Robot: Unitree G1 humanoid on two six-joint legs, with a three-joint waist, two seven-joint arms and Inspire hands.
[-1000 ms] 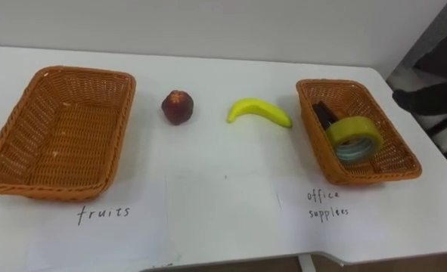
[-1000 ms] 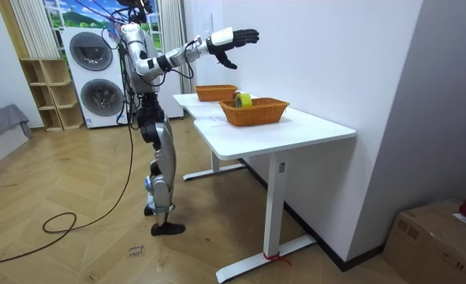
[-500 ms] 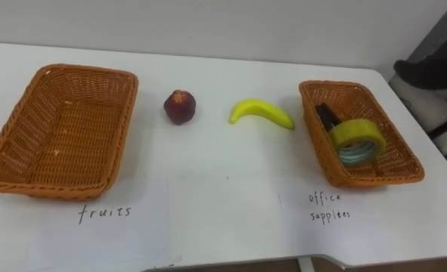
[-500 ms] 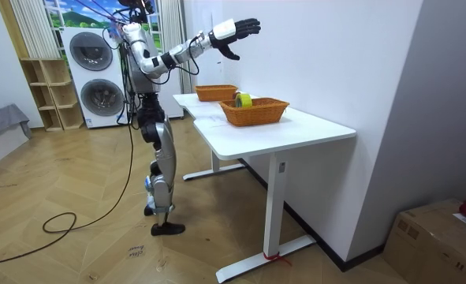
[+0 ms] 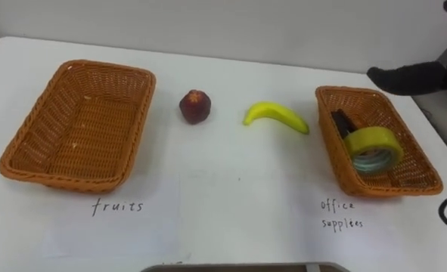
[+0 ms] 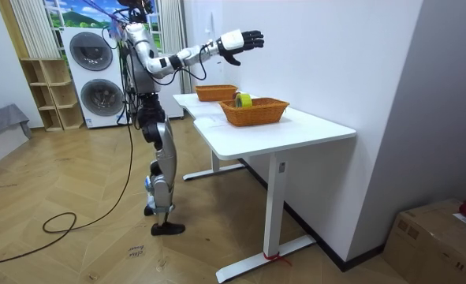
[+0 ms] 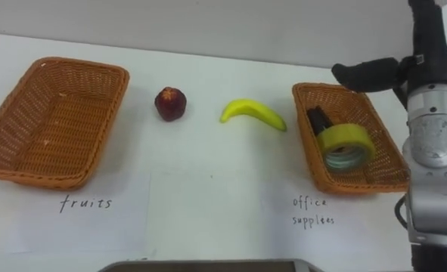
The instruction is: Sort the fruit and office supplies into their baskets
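Right eye view: tape (image 7: 346,143) sits in right basket (image 7: 357,186); banana (image 7: 253,112), red fruit (image 7: 170,103) lie unsorted on worktop (image 7: 208,181); right hand (image 7: 363,75) raised, fingers straight, empty.

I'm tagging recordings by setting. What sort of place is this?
Probably a home-style room set up for robot trials: stacked washing machines and an open shelf stand behind the robot on a wooden floor, and a white desk holds wicker baskets.
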